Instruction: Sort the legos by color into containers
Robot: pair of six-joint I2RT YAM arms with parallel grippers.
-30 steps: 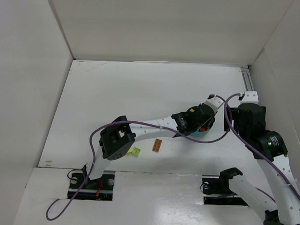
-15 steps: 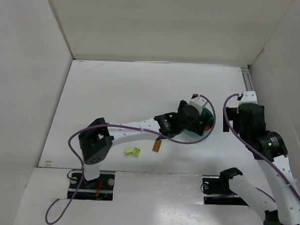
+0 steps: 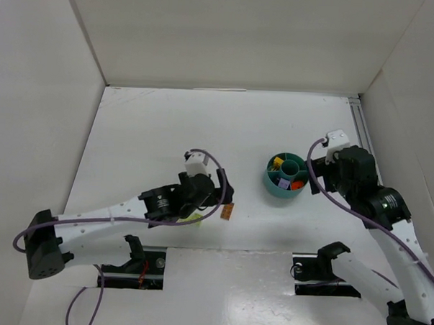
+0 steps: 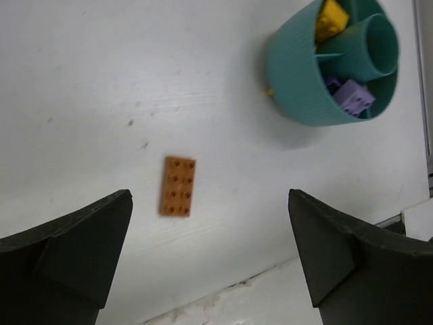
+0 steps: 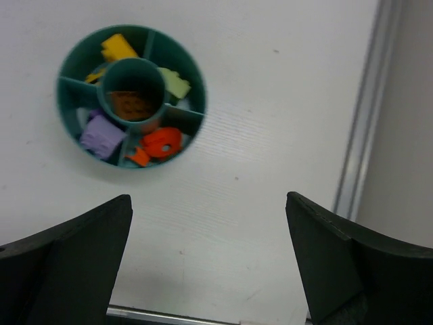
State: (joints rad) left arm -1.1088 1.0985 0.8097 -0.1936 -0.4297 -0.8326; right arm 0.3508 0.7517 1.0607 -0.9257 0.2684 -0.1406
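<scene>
Left gripper [image 4: 210, 200] drawn back from the teal bowl [image 4: 291, 74]
It is now held above the brown brick [image 4: 178, 186] lying on the surface [image 4: 101, 81], jaws spread wide and empty; the right gripper [image 5: 208, 203] is likewise wide and empty, to the right of the bowl.

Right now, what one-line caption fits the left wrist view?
Open left fingers frame a brown brick; the teal bowl, upper right, holds a yellow brick and purple bricks.
</scene>
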